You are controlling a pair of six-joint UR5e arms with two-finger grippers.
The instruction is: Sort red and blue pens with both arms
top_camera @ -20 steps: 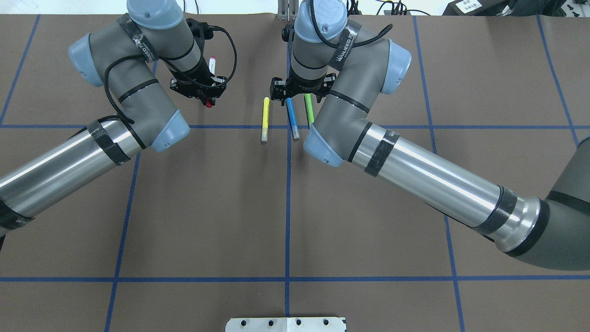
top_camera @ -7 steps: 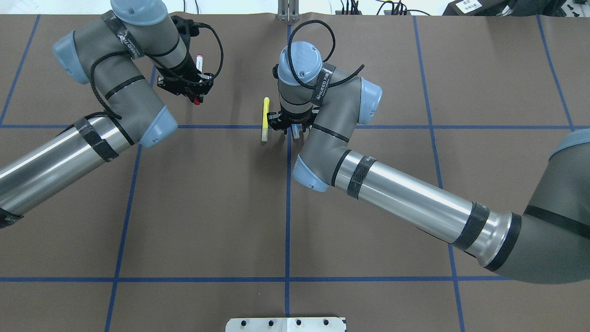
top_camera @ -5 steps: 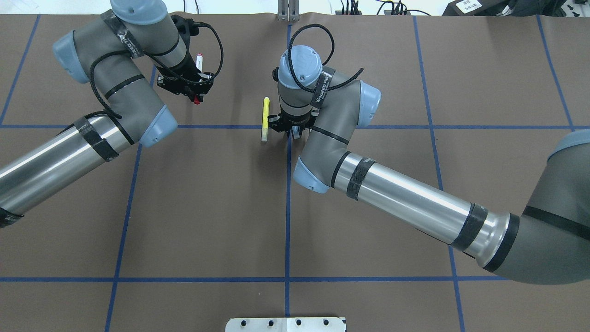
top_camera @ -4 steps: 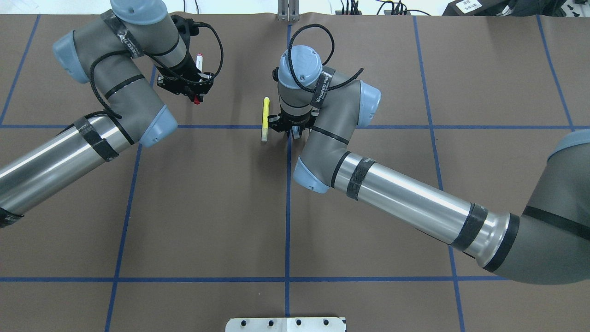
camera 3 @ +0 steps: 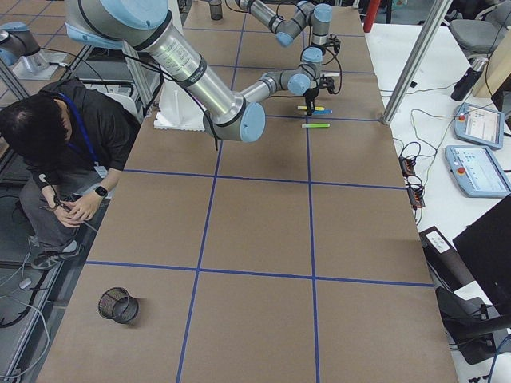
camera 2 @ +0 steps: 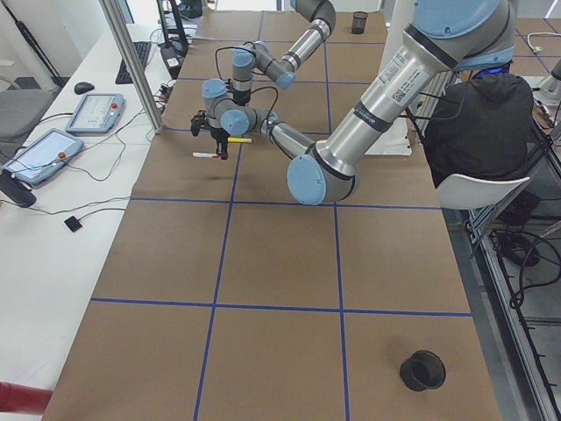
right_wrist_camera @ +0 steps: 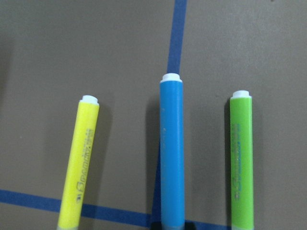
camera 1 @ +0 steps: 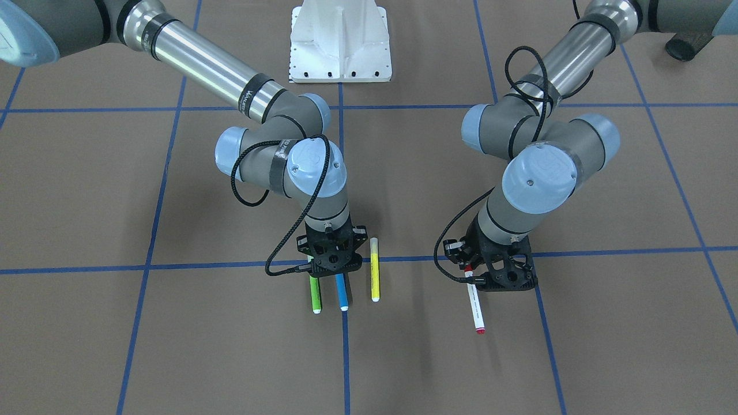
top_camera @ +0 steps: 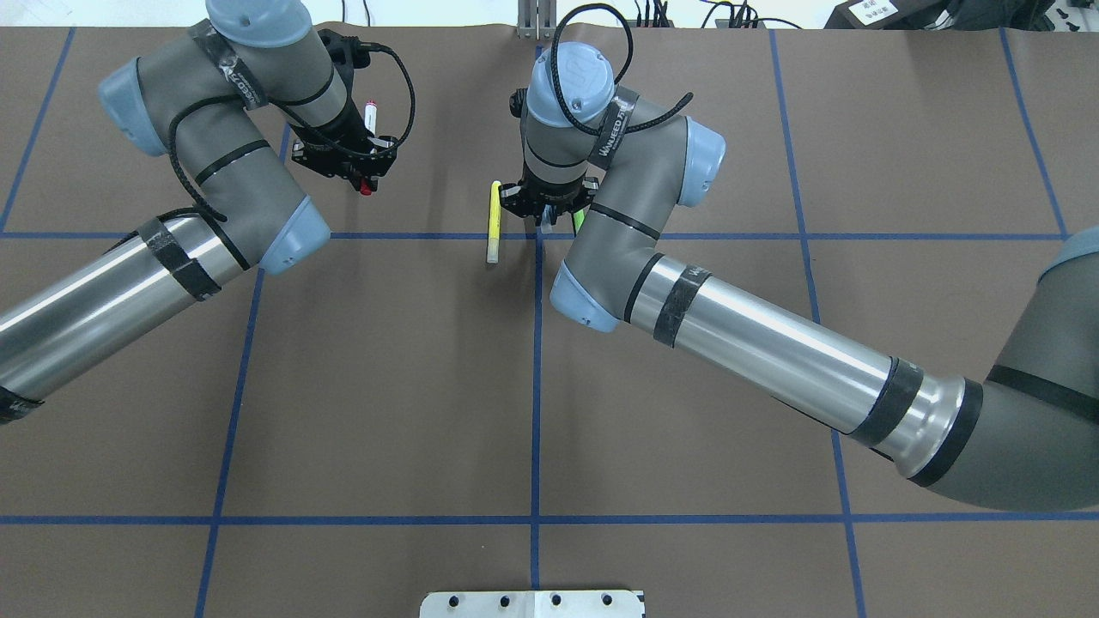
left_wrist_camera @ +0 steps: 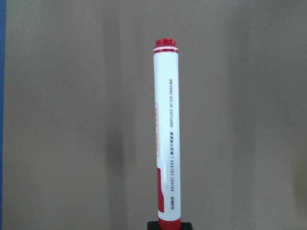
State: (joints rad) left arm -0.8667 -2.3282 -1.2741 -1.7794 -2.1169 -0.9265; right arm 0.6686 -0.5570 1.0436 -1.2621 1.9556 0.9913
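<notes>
1. We see the black left fingers [camera 1: 474, 278] clamped on the cap end of the white-barrelled, red-capped pen [camera 1: 475, 308]. It looks to be held well above the brown, blue-taped tabletop [camera 1: 173, 346], near the edge far from the robot and left of centre.
2. The black right fingers [camera 1: 336, 271] are closed on the blue-barrelled, white-ended pen [camera 1: 342, 295]. It looks slightly raised over the centre tape line, near the same edge.
3. A green marker [camera 1: 315, 295] and a yellow marker [camera 1: 375, 271] lie flat on either side of the blue one, not touching it.

Both pens are gripped, one per arm, and I see them well apart.
The red pen [camera 1: 475, 305], white-barrelled with red ends, juts level from my left gripper [camera 1: 470, 278]; the blue pen [camera 1: 342, 294], white-tipped, juts from the right gripper [camera 1: 337, 271].
</notes>
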